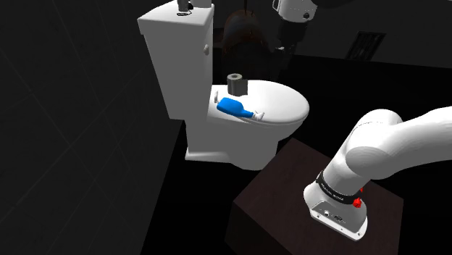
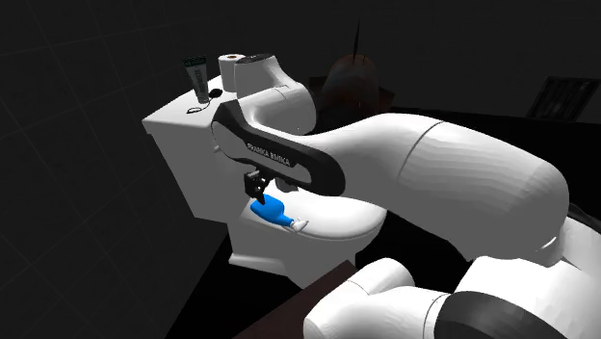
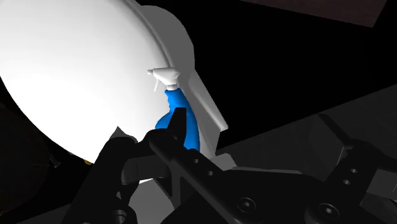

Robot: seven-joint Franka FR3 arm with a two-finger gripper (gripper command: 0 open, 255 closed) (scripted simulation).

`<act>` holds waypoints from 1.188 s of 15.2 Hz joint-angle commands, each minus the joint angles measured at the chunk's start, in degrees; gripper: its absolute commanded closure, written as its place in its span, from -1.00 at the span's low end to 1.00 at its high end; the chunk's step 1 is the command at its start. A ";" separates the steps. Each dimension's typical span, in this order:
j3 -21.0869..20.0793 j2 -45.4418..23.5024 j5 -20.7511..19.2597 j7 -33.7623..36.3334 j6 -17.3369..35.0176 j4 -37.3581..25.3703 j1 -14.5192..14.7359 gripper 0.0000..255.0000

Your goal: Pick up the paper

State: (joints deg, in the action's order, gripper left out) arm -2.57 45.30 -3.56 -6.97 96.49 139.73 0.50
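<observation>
The dark grey paper roll (image 1: 235, 82) stands on the white toilet lid (image 1: 282, 101) just beyond the blue spray bottle (image 1: 233, 108), so the gripper (image 2: 255, 183), open or closed I cannot tell, risks striking the nearer bottle and toppling the roll

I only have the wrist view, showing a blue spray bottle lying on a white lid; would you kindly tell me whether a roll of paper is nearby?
Observer: Yes; a grey roll stands upright on the toilet lid beside the blue spray bottle, near the tank.
Operator: Thank you; what am I over?
Observer: The gripper hangs high up, toward the lid's far side.
Operator: Is anything on the tank?
Observer: A white roll and a small tube stand on its top.
</observation>
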 commanded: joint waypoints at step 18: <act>9.10 -36.94 -3.59 -9.86 15.56 -17.13 -4.62 -1.00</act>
State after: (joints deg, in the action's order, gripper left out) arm 5.95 10.67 -7.16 -15.97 111.60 124.23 -3.79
